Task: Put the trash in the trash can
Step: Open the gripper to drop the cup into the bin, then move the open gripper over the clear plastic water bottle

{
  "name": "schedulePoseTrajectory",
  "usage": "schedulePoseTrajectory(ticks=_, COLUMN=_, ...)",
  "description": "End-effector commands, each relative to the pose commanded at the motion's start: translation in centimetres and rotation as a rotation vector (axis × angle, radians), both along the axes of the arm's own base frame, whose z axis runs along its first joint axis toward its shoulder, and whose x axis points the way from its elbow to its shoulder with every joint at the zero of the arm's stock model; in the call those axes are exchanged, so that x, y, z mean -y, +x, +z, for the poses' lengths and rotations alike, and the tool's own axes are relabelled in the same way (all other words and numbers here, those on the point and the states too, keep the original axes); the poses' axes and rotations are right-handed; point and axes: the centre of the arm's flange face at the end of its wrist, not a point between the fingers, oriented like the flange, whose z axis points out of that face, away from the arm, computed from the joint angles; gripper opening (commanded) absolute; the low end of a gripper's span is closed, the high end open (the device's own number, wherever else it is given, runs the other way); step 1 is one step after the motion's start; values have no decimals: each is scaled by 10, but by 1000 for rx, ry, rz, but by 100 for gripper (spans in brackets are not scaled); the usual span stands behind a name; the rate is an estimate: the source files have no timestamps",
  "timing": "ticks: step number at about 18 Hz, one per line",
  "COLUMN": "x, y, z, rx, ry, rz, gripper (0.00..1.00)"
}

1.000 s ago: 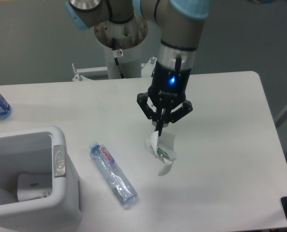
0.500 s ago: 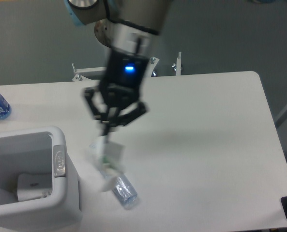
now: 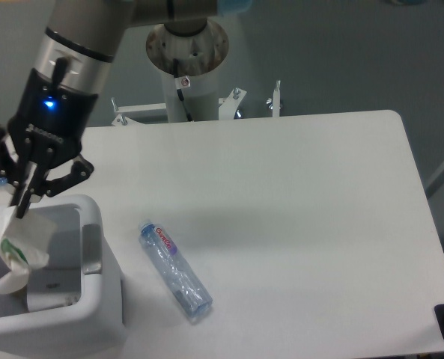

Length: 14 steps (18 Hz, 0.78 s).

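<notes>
White table [image 3: 304, 187], tool [image 3: 21, 206] gripping wrapper [image 3: 16, 250] above trash can [image 3: 94, 307], bottle [image 3: 174, 271] beside

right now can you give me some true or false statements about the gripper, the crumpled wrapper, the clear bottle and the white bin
1. The two-finger gripper is shut on the crumpled whitish wrapper with a green mark. True.
2. The wrapper lies flat on the white table. False: it hangs from the gripper over the opening of the boxy white plastic bin.
3. The long clear plastic bottle with a red-lettered label lies on the table to the right of the bin. True.
4. The clear bottle is standing upright. False: it lies on its side.
5. The bottle is already inside the bin. False: it is outside, on the table.
</notes>
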Motion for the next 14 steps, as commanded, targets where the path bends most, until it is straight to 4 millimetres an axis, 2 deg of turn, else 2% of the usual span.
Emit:
schedulePoseTrajectory(ticks=3, x=-3, y=-2, z=-1, rx=11, ry=-4, rz=12, gripper=100)
schedulePoseTrajectory(ticks=4, x=-6, y=-7, z=-9, rx=14, ry=-16, rz=19, gripper=100)
schedulePoseTrajectory(ticks=5, x=-7, y=-18, z=-16, rx=15, ry=-29, rz=39, gripper=100)
schedulePoseTrajectory(ticks=7, x=-1, y=-63, z=-32, rx=33, ry=-56, rz=114, gripper=100)
schedulePoseTrajectory(ticks=10, x=9, y=-115, z=-52, rx=78, ry=-92, rz=224, gripper=100)
schedulePoseTrajectory(ticks=13, x=16, y=-140, z=-70, rx=37, ry=-163, rz=318, gripper=100)
schedulePoseTrajectory(ticks=14, x=18, y=-148, z=-83, rx=10, ry=-204, rz=351, gripper=100)
